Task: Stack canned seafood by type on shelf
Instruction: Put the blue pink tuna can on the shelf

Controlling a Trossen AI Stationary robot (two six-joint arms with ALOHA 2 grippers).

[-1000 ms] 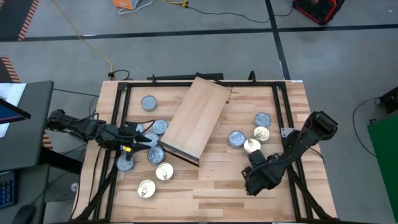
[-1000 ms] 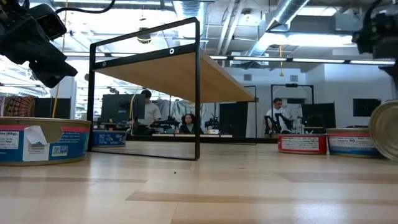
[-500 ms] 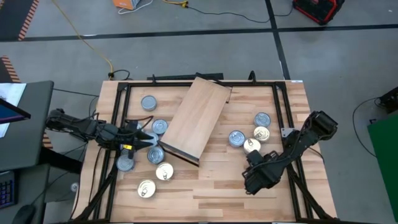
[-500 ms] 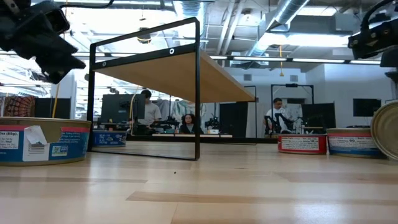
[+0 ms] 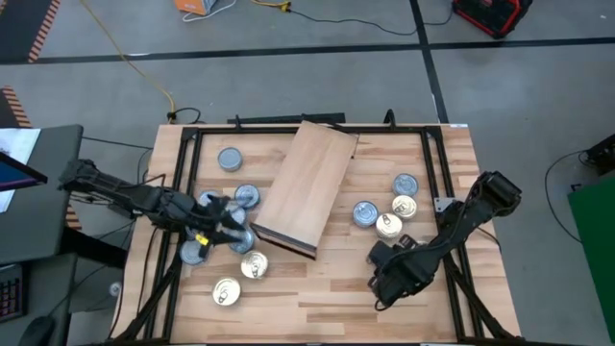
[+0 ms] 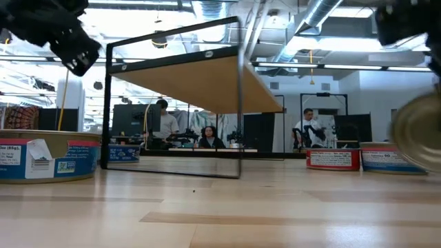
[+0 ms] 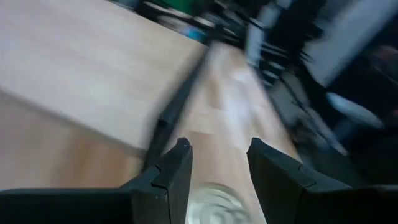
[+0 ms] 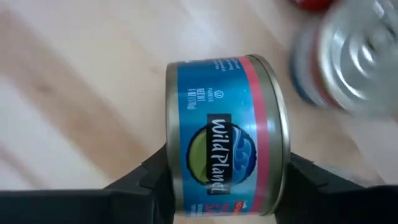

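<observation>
The shelf [image 5: 303, 183] is a light-wood board on a black frame, standing askew at mid-table. Several flat cans lie left of it [image 5: 229, 159] [image 5: 254, 266], and several more right of it [image 5: 404, 205] [image 5: 365, 213]. My left gripper [image 5: 233, 229] is open at board height [image 6: 72, 45], by the shelf's near left corner [image 7: 163, 127], with nothing between its fingertips. My right gripper [image 5: 381, 261], pointing down at the near right, is shut on a blue-labelled can [image 8: 224, 130], which it hides in the high view. My left gripper's finger [image 7: 177, 162] stands right at the shelf's dark corner; whether it touches, I cannot tell. My right gripper pinches the blue can across its two flat ends [image 8: 171, 155] [image 8: 283, 155], coming from above. The can stands on edge, its gold lid [image 6: 417, 131] facing the near edge. Whether its rim is off the table, I cannot tell.
A black tube frame [image 5: 183, 192] runs around the tabletop. Beyond the held can lie a silver-topped can [image 8: 348, 56] and red-labelled cans [image 6: 334, 158]. A blue-labelled can [image 6: 41, 155] sits at the near left. People sit in the room behind.
My right gripper has rolled its wrist, shut on the can standing on edge and shifted a little toward the near edge. My left gripper has gone up and toward the shelf. The shelf's near end has slid a little toward the table's right.
</observation>
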